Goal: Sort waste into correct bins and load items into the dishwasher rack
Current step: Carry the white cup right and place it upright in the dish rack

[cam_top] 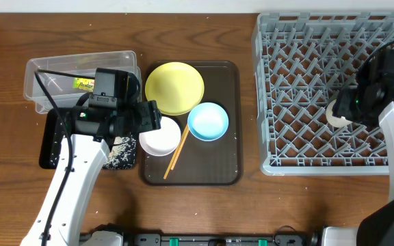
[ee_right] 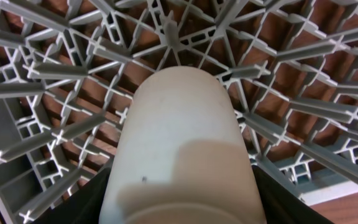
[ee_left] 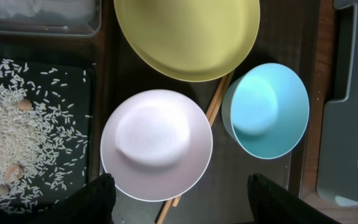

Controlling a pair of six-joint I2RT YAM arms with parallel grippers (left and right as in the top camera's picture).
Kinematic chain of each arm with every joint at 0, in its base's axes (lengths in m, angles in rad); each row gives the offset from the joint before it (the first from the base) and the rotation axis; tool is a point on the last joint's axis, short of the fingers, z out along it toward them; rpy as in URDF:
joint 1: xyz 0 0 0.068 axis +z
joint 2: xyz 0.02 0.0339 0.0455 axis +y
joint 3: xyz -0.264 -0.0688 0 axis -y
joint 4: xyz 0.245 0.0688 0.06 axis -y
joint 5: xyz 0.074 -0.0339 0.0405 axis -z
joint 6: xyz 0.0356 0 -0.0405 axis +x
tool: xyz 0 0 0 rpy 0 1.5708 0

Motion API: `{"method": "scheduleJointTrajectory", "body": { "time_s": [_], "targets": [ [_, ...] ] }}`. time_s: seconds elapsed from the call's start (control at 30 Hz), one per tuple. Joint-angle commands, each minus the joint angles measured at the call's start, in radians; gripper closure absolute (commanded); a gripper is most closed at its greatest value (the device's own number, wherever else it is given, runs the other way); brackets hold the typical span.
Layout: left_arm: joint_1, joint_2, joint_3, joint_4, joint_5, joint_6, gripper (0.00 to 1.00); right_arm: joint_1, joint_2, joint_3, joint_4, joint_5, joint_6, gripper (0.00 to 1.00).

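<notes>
The small white cup (ee_right: 182,143) is closest, and it fills the right wrist view. It is smooth, round and plain white, with one tiny dark speck. The right tool (ee_right: 182,208) grips it, with one dark finger on each side. Under the cup is the grey rack (ee_right: 55,87), with its crisscross floor and thin pegs. From above, the cup sits over the right part of the rack. I cannot tell if the cup touches the rack floor.

The left tool (ee_left: 185,202) is spread wide and holds nothing. Its two dark fingers (ee_left: 95,199) hang well above the white bowl (ee_left: 156,143). The light blue bowl (ee_left: 269,109) stands just beside the white bowl, on its right. The wooden chopsticks (ee_left: 219,96) lie slanted between the two bowls, and one end goes under the yellow plate. The yellow plate (ee_left: 188,34) is behind them. All of these sit on the brown tray (ee_left: 284,31).

Left of that is the black tray (ee_left: 73,68), with white rice (ee_left: 17,130) scattered in it. Behind it is the clear tub (cam_top: 40,75), with a green-and-yellow wrapper (cam_top: 84,84) inside. Everything rests on the wooden tabletop (cam_top: 183,27).
</notes>
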State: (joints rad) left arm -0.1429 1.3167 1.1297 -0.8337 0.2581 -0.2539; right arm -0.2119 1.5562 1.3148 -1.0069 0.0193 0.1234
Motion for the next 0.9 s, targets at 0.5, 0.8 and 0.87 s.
{"method": "scheduleJointTrajectory", "body": {
  "time_s": [0.5, 0.8, 0.87],
  "targets": [
    [0.004, 0.015, -0.002, -0.003, -0.013, 0.017, 0.29, -0.006, 0.035, 0.087, -0.049, 0.007, 0.01, 0.66],
    [0.004, 0.036, -0.003, -0.011, -0.013, 0.017, 0.29, -0.006, 0.035, 0.094, -0.008, 0.007, 0.01, 0.66],
    [0.004, 0.036, -0.003, -0.011, -0.013, 0.017, 0.29, -0.006, 0.035, 0.093, -0.015, 0.008, 0.01, 0.66]
  ]
}}
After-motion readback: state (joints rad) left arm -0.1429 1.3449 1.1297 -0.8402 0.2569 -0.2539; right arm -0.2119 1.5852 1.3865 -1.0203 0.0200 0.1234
